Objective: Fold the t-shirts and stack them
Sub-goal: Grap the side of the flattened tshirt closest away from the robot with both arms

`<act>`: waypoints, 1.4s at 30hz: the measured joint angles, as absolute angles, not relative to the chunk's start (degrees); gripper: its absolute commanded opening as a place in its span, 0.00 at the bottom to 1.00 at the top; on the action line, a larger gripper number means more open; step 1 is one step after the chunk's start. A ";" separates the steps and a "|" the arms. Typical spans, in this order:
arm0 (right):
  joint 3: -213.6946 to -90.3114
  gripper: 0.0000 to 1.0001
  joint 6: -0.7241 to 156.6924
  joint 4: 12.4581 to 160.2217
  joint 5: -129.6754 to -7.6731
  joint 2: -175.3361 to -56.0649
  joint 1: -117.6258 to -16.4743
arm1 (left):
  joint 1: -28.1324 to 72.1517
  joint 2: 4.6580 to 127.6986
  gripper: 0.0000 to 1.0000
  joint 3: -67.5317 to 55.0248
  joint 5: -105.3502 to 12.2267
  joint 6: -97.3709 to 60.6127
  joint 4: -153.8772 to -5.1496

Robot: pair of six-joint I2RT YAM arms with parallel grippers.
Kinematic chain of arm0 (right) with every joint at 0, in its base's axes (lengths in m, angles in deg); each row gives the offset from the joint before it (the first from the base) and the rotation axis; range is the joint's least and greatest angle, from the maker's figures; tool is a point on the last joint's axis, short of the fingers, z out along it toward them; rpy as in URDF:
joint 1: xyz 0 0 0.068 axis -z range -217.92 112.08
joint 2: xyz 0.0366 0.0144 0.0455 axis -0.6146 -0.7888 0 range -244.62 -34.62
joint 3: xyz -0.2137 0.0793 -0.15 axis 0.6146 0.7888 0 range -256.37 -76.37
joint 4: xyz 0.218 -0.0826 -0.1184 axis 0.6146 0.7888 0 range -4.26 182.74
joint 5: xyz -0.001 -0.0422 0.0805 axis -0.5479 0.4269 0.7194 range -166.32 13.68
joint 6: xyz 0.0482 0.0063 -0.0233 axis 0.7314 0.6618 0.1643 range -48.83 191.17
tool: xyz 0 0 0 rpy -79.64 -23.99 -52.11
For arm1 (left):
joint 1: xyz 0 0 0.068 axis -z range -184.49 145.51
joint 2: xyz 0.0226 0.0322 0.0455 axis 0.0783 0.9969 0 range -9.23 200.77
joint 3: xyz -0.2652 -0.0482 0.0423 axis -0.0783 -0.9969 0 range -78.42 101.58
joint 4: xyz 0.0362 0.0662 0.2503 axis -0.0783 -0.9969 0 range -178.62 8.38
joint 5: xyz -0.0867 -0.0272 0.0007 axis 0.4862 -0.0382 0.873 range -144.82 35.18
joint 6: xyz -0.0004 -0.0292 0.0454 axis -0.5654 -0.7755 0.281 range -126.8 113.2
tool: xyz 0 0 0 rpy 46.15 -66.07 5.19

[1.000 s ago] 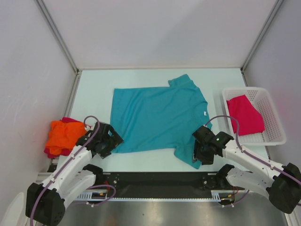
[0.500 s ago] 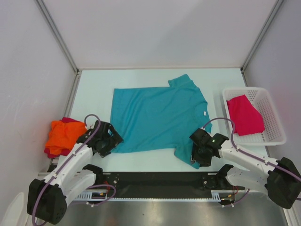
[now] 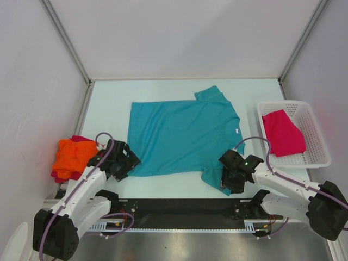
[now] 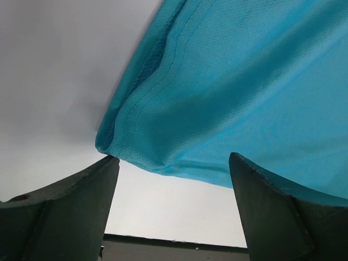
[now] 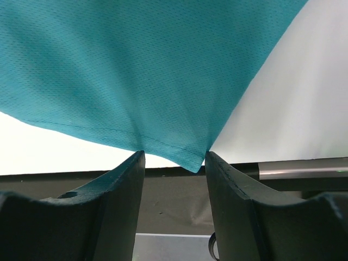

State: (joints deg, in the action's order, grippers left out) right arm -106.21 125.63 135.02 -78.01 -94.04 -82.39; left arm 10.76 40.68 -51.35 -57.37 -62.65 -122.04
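Right arm is nudging inward toward the table's middle compared with a second ago, so the right gripper (image 5: 174, 153) is now sitting over the near sleeve of the teal t-shirt (image 3: 179, 136), jaws apart and straddling the sleeve's pointed tip, nothing pinched that I can see. The left gripper (image 4: 174, 156) is barely shifting at the shirt's near-left hem corner. Its jaws are narrowing a touch but are standing wide apart, with the stitched hem corner lying between the fingertips and not clamped. The shirt itself is not moving: it is lying flat and spread across the middle of the table (image 3: 109, 103), collar with its white neck label (image 3: 237, 131) toward the right edge, hem toward the left. Judging from this, both arms are lining up on the near edge for a first fold, the grasp not yet made. The orange t-shirt (image 3: 73, 155) is sitting bunched at the near-left edge on top of the dark red t-shirt (image 3: 57, 175), both unchanged. The magenta-pink t-shirt (image 3: 283, 133) is lying in the white basket (image 3: 321, 147) at the right edge, also unchanged. The table top is looking pale, smooth and matte. A black rail (image 3: 179, 209) is running along the near edge between the arm bases. White wall panels (image 3: 179, 38) in metal framing are closing in the back and both sides.
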 measured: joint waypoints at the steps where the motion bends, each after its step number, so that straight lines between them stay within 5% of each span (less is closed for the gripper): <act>1: -105.97 0.54 125.67 135.09 -78.01 -93.93 -82.39 | 10.69 40.38 0.84 -51.51 -57.37 -62.65 -122.09; 5: -105.54 0.54 125.84 135.09 -78.03 -93.49 -82.43 | 10.23 39.24 0.75 -51.86 -57.06 -62.65 -122.30; 10: -105.47 0.53 126.26 135.06 -78.03 -92.73 -82.46 | 9.73 38.23 0.42 -52.25 -56.10 -62.31 -122.39; 15: -105.30 0.53 126.70 135.09 -78.03 -92.51 -82.76 | 9.55 37.95 0.37 -53.08 -55.88 -62.22 -122.22; 19: -105.30 0.52 126.70 135.15 -78.05 -92.49 -82.87 | 9.44 37.99 0.21 -54.59 -55.25 -62.50 -121.01; 22: -105.30 0.47 126.63 135.26 -78.07 -92.49 -82.87 | 9.38 38.13 0.08 -56.27 -54.09 -62.65 -119.66; 23: -105.30 0.35 126.63 135.31 -78.10 -92.49 -82.87 | 9.36 38.26 0.03 -56.66 -53.92 -62.74 -119.48; 25: -105.30 0.19 126.41 135.33 -78.05 -92.49 -82.89 | 9.36 38.47 0.01 -57.10 -53.50 -62.79 -119.29; 26: -105.32 0.00 126.28 135.28 -78.03 -92.49 -82.94 | 9.36 38.52 0.00 -57.10 -53.26 -62.79 -119.24; 42: -110.15 0.00 127.13 140.05 -81.27 -86.45 -85.01 | 9.31 35.87 0.00 -52.12 -52.80 -62.24 -122.85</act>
State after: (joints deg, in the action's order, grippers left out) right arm -110.15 127.13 140.05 -81.27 -86.45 -85.01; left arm 9.31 35.87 -52.12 -52.80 -62.24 -122.85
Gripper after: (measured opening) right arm 0.009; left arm 0.005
